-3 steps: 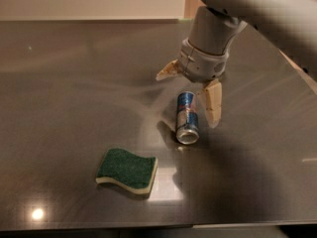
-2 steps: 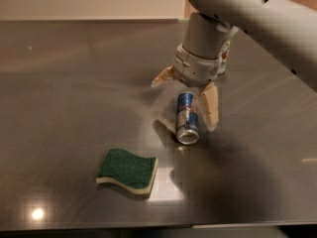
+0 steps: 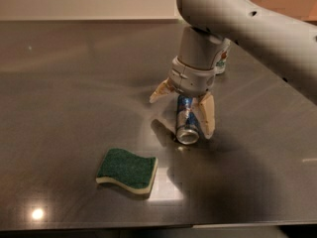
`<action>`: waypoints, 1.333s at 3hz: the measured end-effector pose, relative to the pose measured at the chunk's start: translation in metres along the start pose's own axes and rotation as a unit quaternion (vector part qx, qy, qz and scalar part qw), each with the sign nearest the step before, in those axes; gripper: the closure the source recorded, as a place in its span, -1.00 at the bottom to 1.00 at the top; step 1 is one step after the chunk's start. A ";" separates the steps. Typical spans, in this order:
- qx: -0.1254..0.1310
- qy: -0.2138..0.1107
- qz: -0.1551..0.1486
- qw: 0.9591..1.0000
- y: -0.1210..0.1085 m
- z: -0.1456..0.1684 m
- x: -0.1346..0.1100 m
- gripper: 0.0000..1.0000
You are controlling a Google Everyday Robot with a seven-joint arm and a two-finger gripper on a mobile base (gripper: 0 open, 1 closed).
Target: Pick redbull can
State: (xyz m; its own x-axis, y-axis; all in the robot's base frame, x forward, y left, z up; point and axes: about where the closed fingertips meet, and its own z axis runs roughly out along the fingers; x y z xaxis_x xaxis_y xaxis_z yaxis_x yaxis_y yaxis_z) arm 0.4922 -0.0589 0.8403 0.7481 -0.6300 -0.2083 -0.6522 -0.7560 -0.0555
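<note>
The redbull can [image 3: 186,119], slim and blue-and-silver, lies on its side on the dark table [image 3: 74,93], with its silver top facing me. My gripper [image 3: 180,115] is open and comes down from above, straddling the can. One tan finger [image 3: 159,92] is to the can's back left, off the can. The other finger [image 3: 207,114] runs close along the can's right side. The can's far end is hidden under the wrist.
A green-and-yellow sponge [image 3: 128,170] lies at the front left of the can. A wider white-and-green can [image 3: 222,58] stands behind the arm, mostly hidden. The table's front edge runs along the bottom of the view.
The gripper has come lower and a little left, so its fingers now straddle the can more closely. The can and the sponge have not moved.
</note>
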 end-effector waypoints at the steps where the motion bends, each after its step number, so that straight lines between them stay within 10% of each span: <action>1: -0.012 0.006 -0.017 1.000 0.004 0.004 -0.002 -0.51; 4: -0.016 0.033 -0.053 0.998 0.007 -0.008 -0.005 0.91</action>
State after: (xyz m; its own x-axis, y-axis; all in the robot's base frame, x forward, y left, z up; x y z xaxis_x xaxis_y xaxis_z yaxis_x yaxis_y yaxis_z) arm 0.4843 -0.0622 0.8484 0.8199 -0.5554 -0.1388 -0.5651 -0.8240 -0.0417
